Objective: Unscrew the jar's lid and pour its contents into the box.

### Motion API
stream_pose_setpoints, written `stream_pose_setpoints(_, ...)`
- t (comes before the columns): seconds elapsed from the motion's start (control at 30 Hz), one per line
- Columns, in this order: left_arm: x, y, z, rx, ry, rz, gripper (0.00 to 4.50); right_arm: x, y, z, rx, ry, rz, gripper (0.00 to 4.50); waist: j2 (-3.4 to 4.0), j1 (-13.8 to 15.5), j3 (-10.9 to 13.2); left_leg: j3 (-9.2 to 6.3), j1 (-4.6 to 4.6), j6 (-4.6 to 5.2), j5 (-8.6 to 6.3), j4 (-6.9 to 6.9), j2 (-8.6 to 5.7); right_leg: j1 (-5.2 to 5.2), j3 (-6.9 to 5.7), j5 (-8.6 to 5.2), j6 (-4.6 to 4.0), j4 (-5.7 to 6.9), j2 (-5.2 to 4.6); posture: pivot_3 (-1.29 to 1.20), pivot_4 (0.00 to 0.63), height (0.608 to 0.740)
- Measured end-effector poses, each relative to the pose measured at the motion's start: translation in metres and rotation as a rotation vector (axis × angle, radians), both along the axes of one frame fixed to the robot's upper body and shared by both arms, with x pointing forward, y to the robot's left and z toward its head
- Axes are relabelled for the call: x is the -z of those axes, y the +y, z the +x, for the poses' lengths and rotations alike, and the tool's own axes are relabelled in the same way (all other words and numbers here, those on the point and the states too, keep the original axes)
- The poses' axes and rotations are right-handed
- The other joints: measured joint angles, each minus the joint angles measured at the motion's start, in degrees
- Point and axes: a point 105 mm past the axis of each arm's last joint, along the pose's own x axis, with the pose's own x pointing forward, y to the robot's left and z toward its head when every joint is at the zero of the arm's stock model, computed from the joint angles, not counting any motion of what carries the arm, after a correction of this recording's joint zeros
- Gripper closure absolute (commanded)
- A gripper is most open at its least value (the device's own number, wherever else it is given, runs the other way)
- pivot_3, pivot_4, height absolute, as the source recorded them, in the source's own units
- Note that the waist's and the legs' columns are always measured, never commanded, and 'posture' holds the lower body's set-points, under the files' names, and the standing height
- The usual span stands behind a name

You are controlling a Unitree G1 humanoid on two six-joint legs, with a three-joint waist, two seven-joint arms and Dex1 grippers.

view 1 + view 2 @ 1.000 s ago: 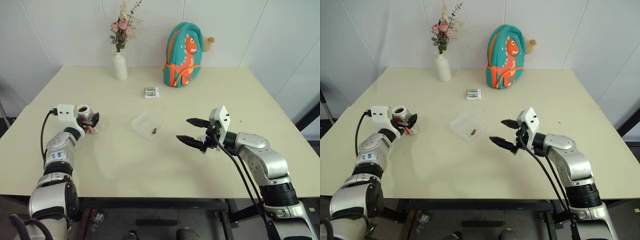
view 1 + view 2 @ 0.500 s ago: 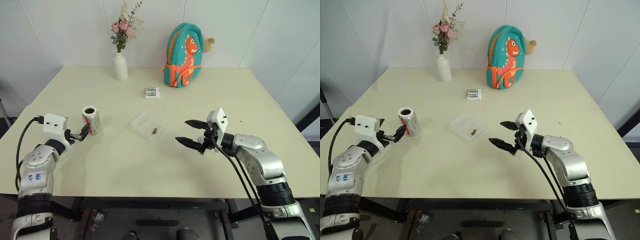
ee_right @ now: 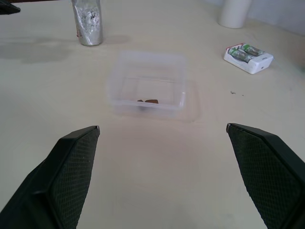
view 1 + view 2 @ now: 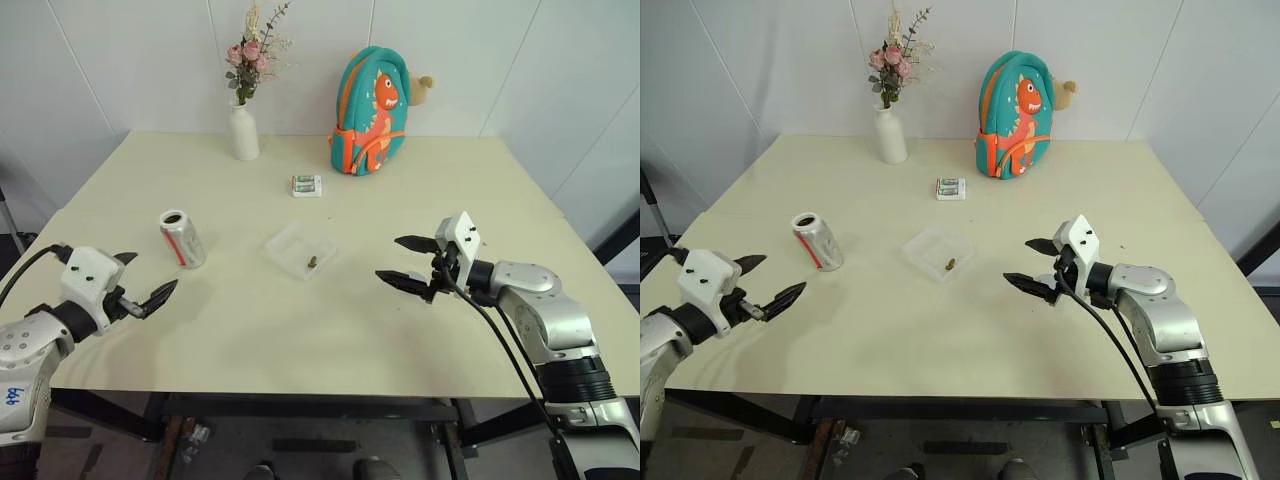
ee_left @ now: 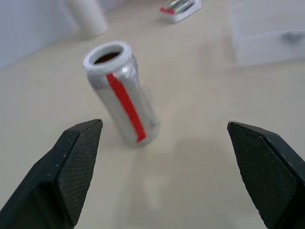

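Note:
The jar [image 4: 182, 238], silvery with a red stripe, stands on the table's left side with its mouth uncovered. The lid is out of view. My left gripper [image 4: 150, 273] hangs open near the front left edge, well short of the jar [image 5: 121, 90] and pointing at it. The clear box [image 4: 285, 240] sits mid-table with the contents [image 4: 313, 262], small brown bits, inside it. To the right of the box my right gripper [image 4: 390, 259] is open and empty, its fingers aimed at the box [image 3: 147, 57] and the contents [image 3: 148, 101].
At the back of the table stand a white vase of flowers [image 4: 243, 130] and a teal dinosaur backpack [image 4: 370, 98]. A small white-and-green pack [image 4: 306, 185] lies behind the box. The cream table [image 4: 300, 330] has bare surface between the grippers.
My left gripper has come away from the jar and drawn back toward the table's front left edge; the jar stays standing. The right gripper has shifted slightly to the right.

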Motion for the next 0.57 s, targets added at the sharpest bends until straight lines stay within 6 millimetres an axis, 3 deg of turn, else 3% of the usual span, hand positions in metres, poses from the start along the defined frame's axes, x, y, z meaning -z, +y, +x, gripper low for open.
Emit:
stream_pose_setpoints(0.13,-0.011,-0.02,0.006,0.206,-0.021,0.079,0.03,0.0,-0.011,-0.007,-0.027,-0.033,-0.054,0.0,0.0,0.1,0.0,0.01,-0.03,0.01,0.0,-0.06,0.0,-0.03,0.0,0.12,0.24,-0.03,0.01,0.0,0.15,0.74)
stream_pose_setpoints(0.27,0.003,-0.028,0.013,0.336,0.037,0.156,0.03,-0.002,-0.028,-0.008,-0.015,-0.022,-0.077,0.0,0.01,-0.3,0.0,0.07,0.0,0.02,-0.01,-0.15,0.03,-0.09,0.04,0.21,0.41,-0.03,0.02,0.0,0.15,0.74)
stream_pose_setpoints(0.33,0.011,-0.031,0.017,0.364,0.07,0.17,0.03,-0.002,-0.032,-0.009,-0.017,-0.018,-0.089,0.0,0.01,-0.4,0.0,0.08,-0.02,0.02,-0.01,-0.18,0.06,-0.16,0.04,0.34,0.64,0.03,0.06,0.0,0.15,0.74)
stream_pose_setpoints(0.57,0.012,-0.042,0.023,0.378,0.054,0.137,0.03,-0.004,-0.03,-0.011,-0.036,-0.033,-0.097,0.0,0.01,-0.3,0.0,0.07,-0.04,0.04,-0.02,-0.21,0.08,-0.19,0.05,0.35,0.69,0.06,0.07,0.0,0.15,0.74)
